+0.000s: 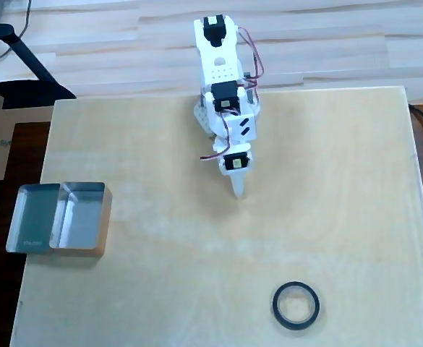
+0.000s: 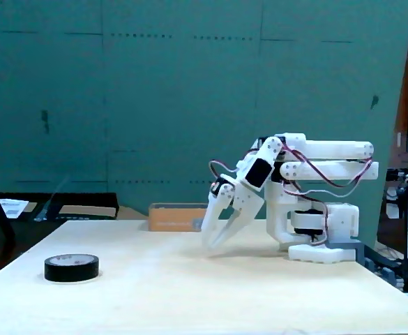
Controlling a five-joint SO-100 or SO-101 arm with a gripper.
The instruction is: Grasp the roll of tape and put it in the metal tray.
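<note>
The roll of tape point(image 1: 296, 306) lies flat on the desk point(image 1: 327, 188) with its open centre facing straight up, near the lower right edge in the overhead view and far left in the fixed view point(image 2: 71, 267); being round, it has no long axis to speak of. The metal tray point(image 1: 58, 217) sits at the desk's left edge in the overhead view, its long side running left to right, well apart from the tape. The tool point(image 2: 211, 243) hangs tip-down near the arm's base, its fingers drawn together and empty.
</note>
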